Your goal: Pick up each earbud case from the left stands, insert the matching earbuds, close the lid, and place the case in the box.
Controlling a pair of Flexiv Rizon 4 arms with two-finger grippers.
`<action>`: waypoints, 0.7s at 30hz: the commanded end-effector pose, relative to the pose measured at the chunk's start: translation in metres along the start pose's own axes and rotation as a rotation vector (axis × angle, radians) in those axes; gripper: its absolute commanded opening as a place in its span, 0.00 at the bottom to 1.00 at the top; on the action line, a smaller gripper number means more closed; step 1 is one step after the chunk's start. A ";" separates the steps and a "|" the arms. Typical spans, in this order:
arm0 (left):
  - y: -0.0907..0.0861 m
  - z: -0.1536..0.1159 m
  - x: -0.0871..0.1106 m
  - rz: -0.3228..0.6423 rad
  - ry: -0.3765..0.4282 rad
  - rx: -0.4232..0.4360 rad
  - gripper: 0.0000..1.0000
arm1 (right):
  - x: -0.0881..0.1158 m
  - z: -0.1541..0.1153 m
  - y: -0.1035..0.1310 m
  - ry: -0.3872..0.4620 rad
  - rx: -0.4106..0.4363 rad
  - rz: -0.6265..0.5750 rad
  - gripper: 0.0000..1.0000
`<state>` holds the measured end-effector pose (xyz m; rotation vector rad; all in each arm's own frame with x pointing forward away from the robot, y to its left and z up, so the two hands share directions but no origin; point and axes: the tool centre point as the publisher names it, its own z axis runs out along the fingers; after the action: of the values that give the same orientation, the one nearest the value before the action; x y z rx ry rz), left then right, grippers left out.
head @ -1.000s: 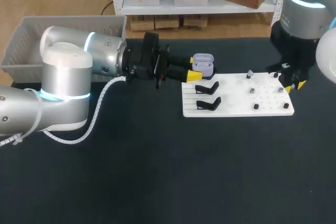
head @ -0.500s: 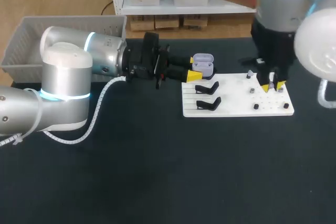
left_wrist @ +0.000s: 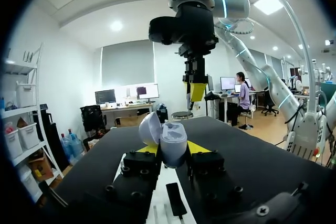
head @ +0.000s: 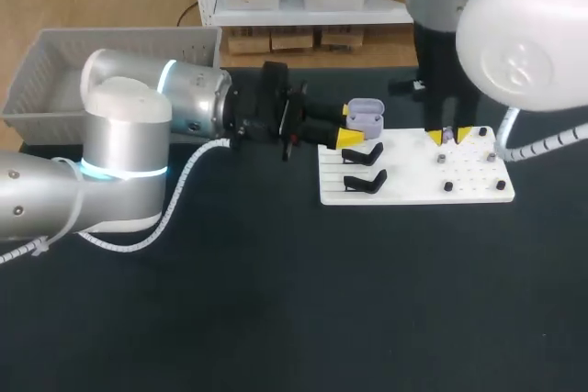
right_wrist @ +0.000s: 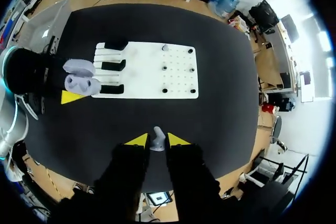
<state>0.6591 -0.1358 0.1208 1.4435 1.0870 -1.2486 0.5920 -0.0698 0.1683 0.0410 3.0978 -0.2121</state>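
**Earbud case, lavender, one: held open at the white board's far left corner**

- Counter [head: 276, 300]: one, dark.
- White board [head: 413, 194]: one, lying flat, right of the middle.
- Black stands [head: 364, 181]: three counted in the right wrist view, in a row on the board's left part.
- Small dark pieces [right_wrist: 191, 69]: five on the board's right part, too small to tell what they are.
- Earbud case [head: 366, 118]: one, pale lavender and rounded.
  - Its lid is swung open toward the far side and its two sockets face up.
  - Its long axis runs across the counter, in line with the left fingers [left_wrist: 198, 147].
  - The left fingers clamp its lower body from two sides and hold it above the counter.
- Earbud [right_wrist: 157, 141]: one, pale grey, pinched upright between the right fingers [right_wrist: 137, 140], over the board's far edge.
- Box [head: 37, 71]: one, grey, at the far left.
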 end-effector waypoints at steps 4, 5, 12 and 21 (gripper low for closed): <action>-0.002 0.007 0.004 0.003 -0.016 -0.019 0.00 | -0.001 -0.002 -0.005 0.002 -0.015 0.010 0.00; -0.002 0.007 0.004 0.003 -0.016 -0.019 0.00 | -0.001 -0.002 -0.005 0.002 -0.015 0.010 0.00; -0.002 0.007 0.004 0.003 -0.016 -0.019 0.00 | -0.001 -0.002 -0.005 0.002 -0.015 0.010 0.00; -0.002 0.007 0.004 0.003 -0.016 -0.019 0.00 | -0.004 -0.009 0.021 0.002 -0.016 0.092 0.00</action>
<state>0.6573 -0.1421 0.1163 1.4211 1.0829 -1.2462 0.5944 -0.0602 0.1737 0.1472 3.0894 -0.1483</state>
